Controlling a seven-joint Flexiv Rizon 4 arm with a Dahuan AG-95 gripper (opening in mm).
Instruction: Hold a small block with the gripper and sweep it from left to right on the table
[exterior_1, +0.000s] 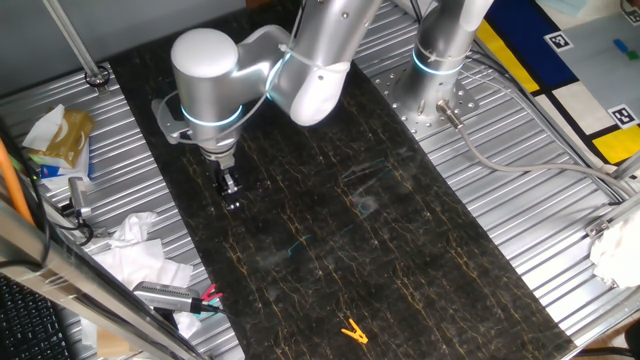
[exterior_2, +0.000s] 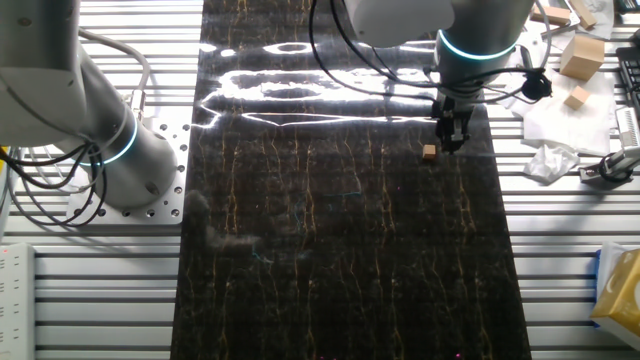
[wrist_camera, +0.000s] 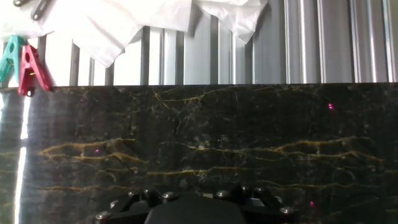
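Near the right edge of the table (exterior_2: 340, 250), as the other fixed view shows it, the gripper (exterior_2: 453, 142) is hanging low over the dark slab with the small block (exterior_2: 429, 152) lying just beside its fingertips, to their left and slightly nearer the camera. The block is not sitting between the fingers; it is lying clear of them, with a visible gap. How far the fingers are standing apart cannot be told from any view, and nothing is showing in their grasp. The hand view is showing only bare veined marble ahead of the gripper body, with the table edge and ribbed metal beyond, so the block is lying outside its sight. In one fixed view the gripper (exterior_1: 231, 195) is standing close to the slab's left edge, and the block is hidden there. A cube has no long axis, so any approach will likely serve. Most of the open slab is stretching away from that edge toward the yellow clip (exterior_1: 352, 331).
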